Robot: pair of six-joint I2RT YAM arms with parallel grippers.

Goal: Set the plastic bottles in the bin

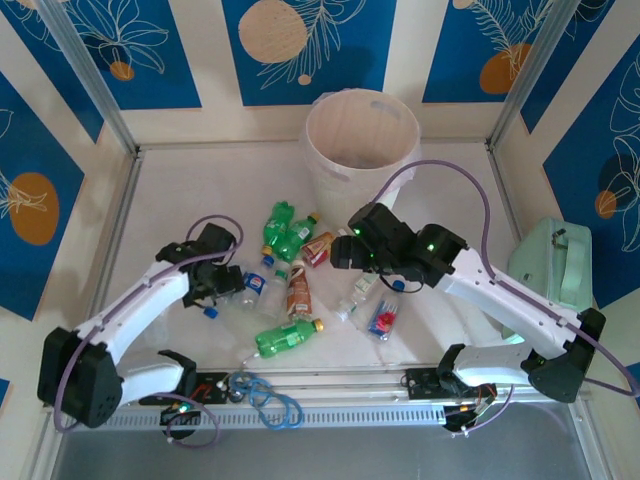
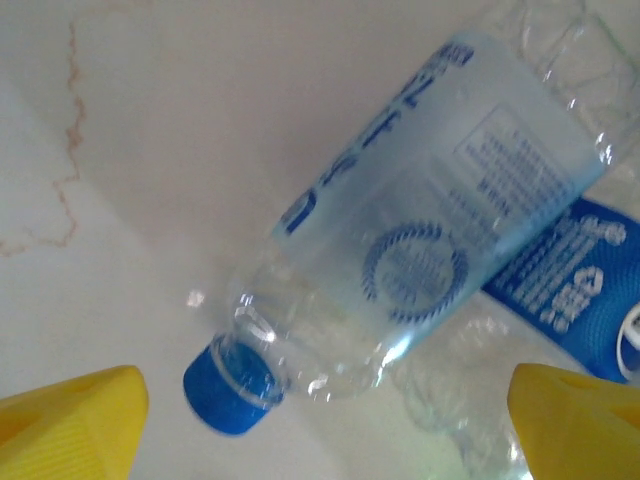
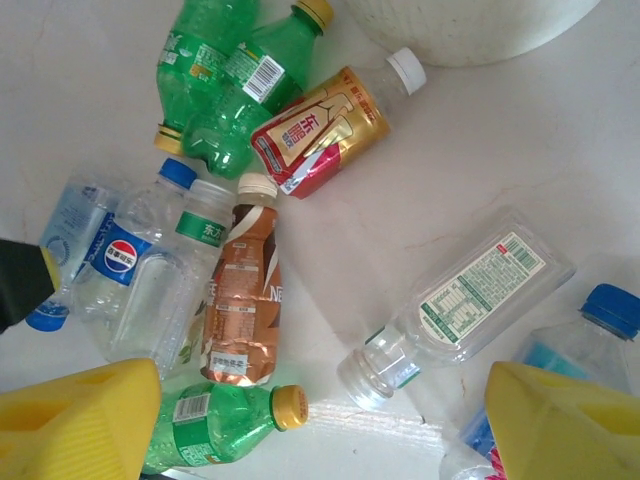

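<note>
Mint-green case (image 1: 556, 262) far right, bottles (image 1: 285, 338) before bin (image 1: 338, 172)

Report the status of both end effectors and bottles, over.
Left end effector open above clear blue-capped bottle. Right end effector open, empty. Bottles lying on table; bin upright behind. Path to bin looks free.

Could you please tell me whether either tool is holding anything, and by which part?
Nothing is held: the left tool stands open over a blue-capped clear bottle, the right tool open too.
</note>
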